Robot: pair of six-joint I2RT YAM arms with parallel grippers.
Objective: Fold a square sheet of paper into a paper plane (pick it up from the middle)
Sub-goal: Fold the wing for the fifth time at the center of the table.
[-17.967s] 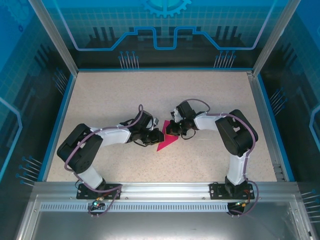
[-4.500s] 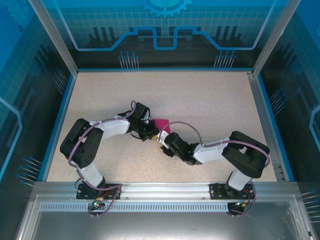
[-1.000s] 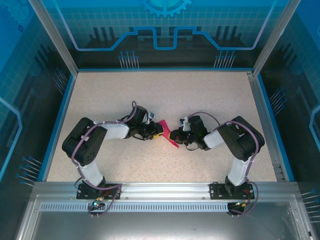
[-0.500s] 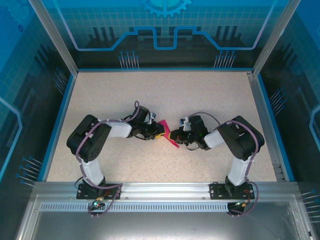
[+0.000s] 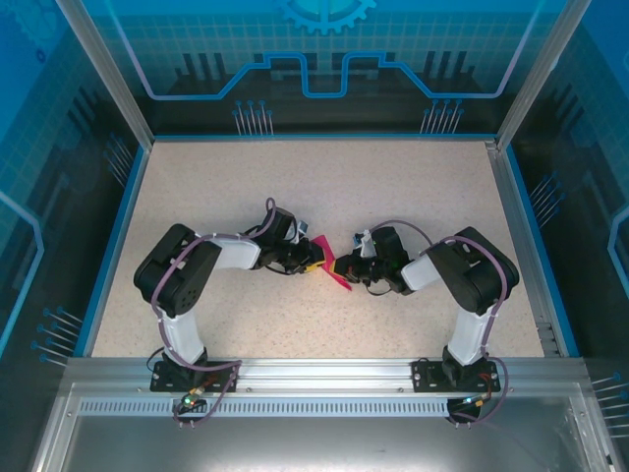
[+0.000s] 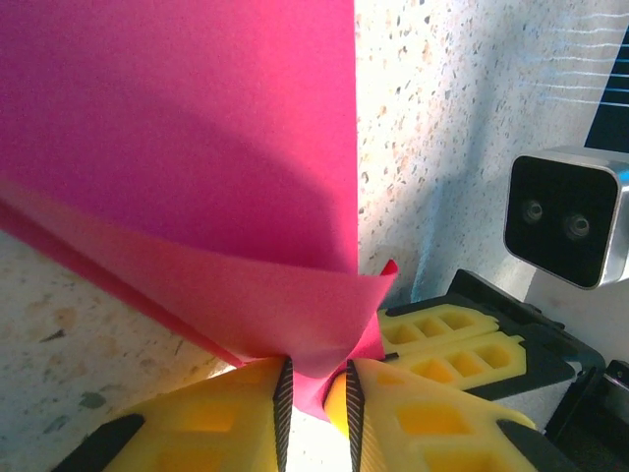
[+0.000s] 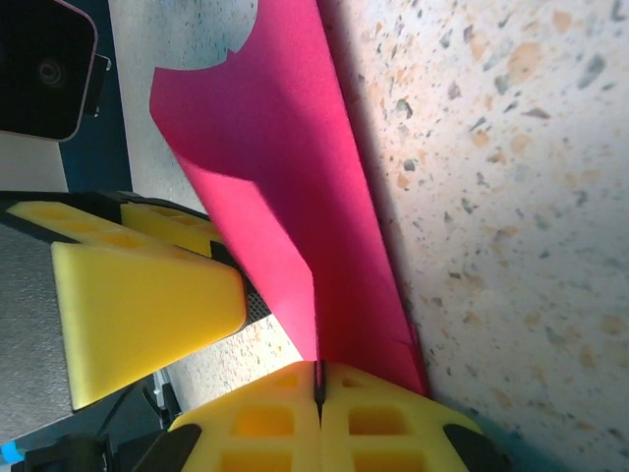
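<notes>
Square sheet of paper (image 6: 197, 147): magenta-pink, already folded into layers, sits near the middle of the tabletop (image 5: 393, 187), between the two arms. One long creased edge lies down on the speckled surface; the upper flap stands up off it and curls over.

Left gripper (image 6: 313, 393): jaws narrow, closing on a lower corner of the folded sheet between the yellow fingers (image 6: 221, 423). Paper visibly at the gap, not yet gripped.

Right gripper (image 7: 317, 388): jaws pressed together, with the paper's edge running into the seam between them. It holds the sheet from the opposite side.

The two grippers face each other, close but apart, with the sheet spanning between them. From the left wrist view the right arm's wrist camera (image 6: 565, 216) shows just beyond the paper.
</notes>
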